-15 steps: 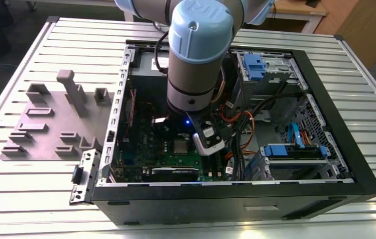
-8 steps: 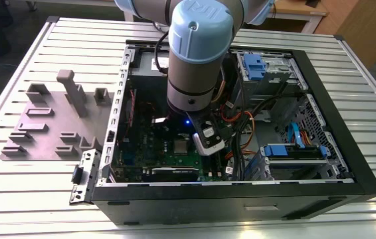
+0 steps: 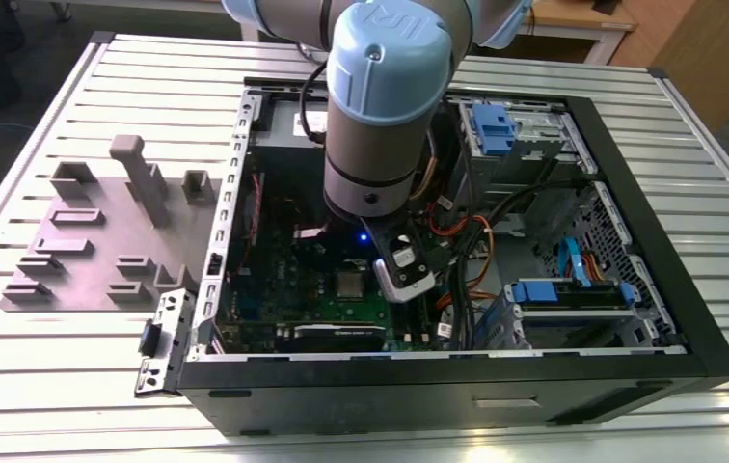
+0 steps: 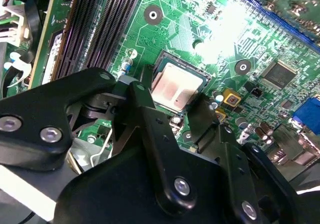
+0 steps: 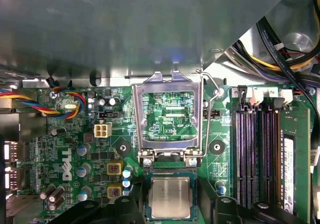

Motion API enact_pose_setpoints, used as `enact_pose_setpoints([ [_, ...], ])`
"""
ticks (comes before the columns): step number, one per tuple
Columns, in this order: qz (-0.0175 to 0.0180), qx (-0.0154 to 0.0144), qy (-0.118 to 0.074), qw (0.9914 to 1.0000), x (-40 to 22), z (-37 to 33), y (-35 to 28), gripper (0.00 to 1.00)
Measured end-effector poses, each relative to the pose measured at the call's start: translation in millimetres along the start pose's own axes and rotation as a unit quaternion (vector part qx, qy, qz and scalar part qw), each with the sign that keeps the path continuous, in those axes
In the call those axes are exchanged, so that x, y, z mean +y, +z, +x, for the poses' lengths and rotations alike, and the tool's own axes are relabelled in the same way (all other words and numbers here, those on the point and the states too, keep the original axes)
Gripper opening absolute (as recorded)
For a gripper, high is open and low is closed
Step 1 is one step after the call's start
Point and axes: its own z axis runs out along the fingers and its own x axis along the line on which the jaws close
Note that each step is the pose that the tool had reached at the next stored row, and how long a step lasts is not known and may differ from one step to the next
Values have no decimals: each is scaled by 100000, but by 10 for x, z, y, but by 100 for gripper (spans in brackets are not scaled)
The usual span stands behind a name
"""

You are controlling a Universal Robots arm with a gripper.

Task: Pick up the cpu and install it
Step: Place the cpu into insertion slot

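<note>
Gripper [image 4: 174, 100] spread wide, black fingers [image 4: 144, 93] straddling the cpu [image 5: 170, 197] without gripping it. Cpu lies flat in its socket on the green motherboard [image 5: 70, 134]. Just beyond it the silver bracket frame [image 5: 150, 84] is tilted open, all inside the black pc case [image 3: 468, 391].

1 cpu [image 5: 170, 198], 1 socket bracket [image 5: 136, 114], 1 mobo [image 5: 220, 129], 1 pc case [image 3: 468, 391], 1 arm [image 3: 384, 106], 2 fingers [image 4: 205, 121]
</note>
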Motion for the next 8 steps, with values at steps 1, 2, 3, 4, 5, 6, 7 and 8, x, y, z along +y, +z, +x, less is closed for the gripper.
enact_pose_setpoints([
  [1, -12, 3, 1, 100000, 0, 0, 0, 55],
  [2, -17, 3, 0, 100000, 0, 0, 0, 55],
  [3, -31, 0, 0, 100000, 0, 0, 0, 55],
  [4, -19, 4, -2, 100000, 0, 0, -9, 55],
  [5, -25, 3, -1, 100000, 0, 1, -23, 55],
  [6, -19, 9, 0, 100000, 0, 1, -42, 55],
  [7, -16, 17, 1, 100000, 0, 2, -60, 55],
  [8, -18, 22, 1, 100000, 1, 2, -77, 55],
])
